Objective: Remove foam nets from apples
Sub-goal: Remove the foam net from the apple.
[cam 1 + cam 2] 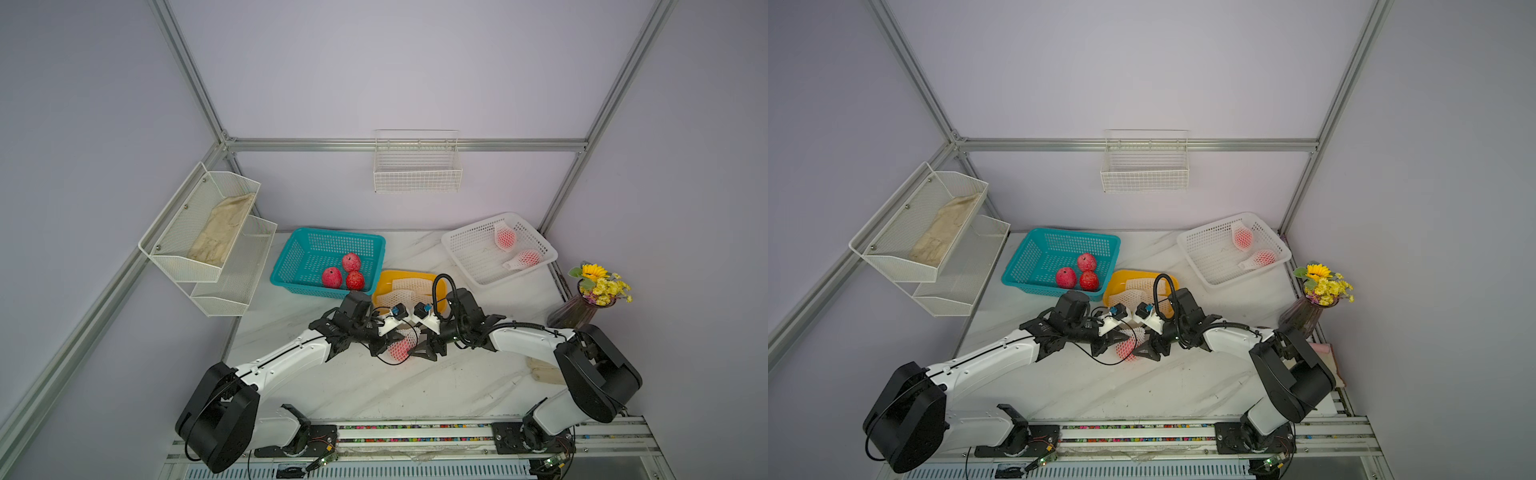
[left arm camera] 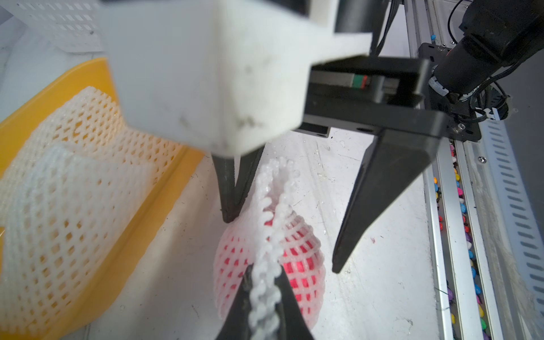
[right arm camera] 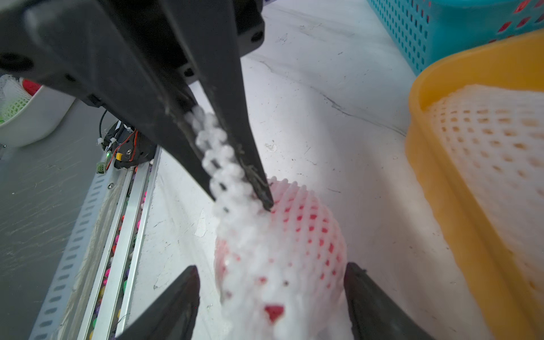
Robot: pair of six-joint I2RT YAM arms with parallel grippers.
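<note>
One apple [image 2: 300,265] wrapped in a foam net [image 2: 273,188] lies on the marble table between both arms [image 1: 401,348]. My left gripper [image 2: 263,273] is shut on the net's gathered end. My right gripper [image 3: 270,268] is open, its fingers on either side of the netted apple without touching it. Three bare red apples [image 1: 352,262] sit in the teal basket [image 1: 291,253]. Two netted apples [image 1: 505,237] lie in the white plastic basket [image 1: 465,245]. Empty foam nets [image 1: 399,295] lie in the yellow tray [image 1: 395,274].
A vase of yellow flowers [image 1: 582,307] stands at the table's right edge. A two-tier mesh shelf [image 1: 208,241] hangs on the left wall, and a wire basket [image 1: 417,166] on the back wall. A beige object [image 1: 544,372] lies by the right arm.
</note>
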